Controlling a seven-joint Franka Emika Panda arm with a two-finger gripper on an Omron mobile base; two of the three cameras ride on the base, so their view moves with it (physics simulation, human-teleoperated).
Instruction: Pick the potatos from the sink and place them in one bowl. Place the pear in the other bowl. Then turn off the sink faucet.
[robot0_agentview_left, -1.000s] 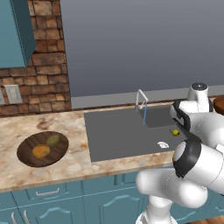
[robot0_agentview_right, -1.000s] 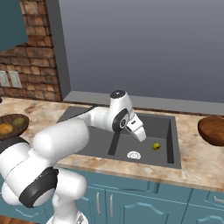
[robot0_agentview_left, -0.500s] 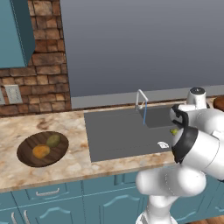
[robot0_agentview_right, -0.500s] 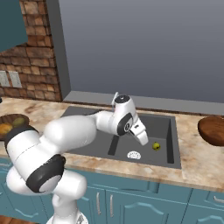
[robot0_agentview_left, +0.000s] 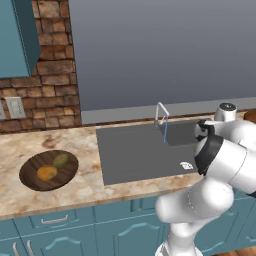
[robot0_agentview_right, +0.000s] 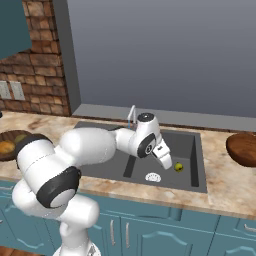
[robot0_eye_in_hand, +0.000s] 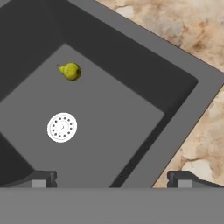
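- Already the two small rounded potatoes, one golden-orange (robot0_agentview_left: 47, 173) and one dull olive-green (robot0_agentview_left: 61, 160), lie in the wide, shallow, dark brown wood-grain bowl (robot0_agentview_left: 30, 181) on the marble counter, so I judge the potato step done.
- Now the pear step seems in hand: the small yellow-green pear (robot0_eye_in_hand: 70, 71) lies on the floor of the large dark grey rectangular sink (robot0_eye_in_hand: 188, 113), in the deeper well, at about 12 o'clock from the white round drain (robot0_eye_in_hand: 62, 127) in the hand view.
- Above the well hangs the two-finger gripper (robot0_agentview_right: 166, 159) on the white arm; its dark tips sit wide apart at the bottom corners of the hand view, with nothing between them.
- Next, I judge, the hand must drop and shift toward 11 o'clock until the pear sits between the fingers, then close.
- Afterwards the fruit goes to the round reddish-brown wooden bowl (robot0_agentview_right: 243, 148), at 3 o'clock from the sink in the right base view.
- Lastly, the slim pale silver arched faucet (robot0_agentview_left: 162, 116) remains to be turned off.
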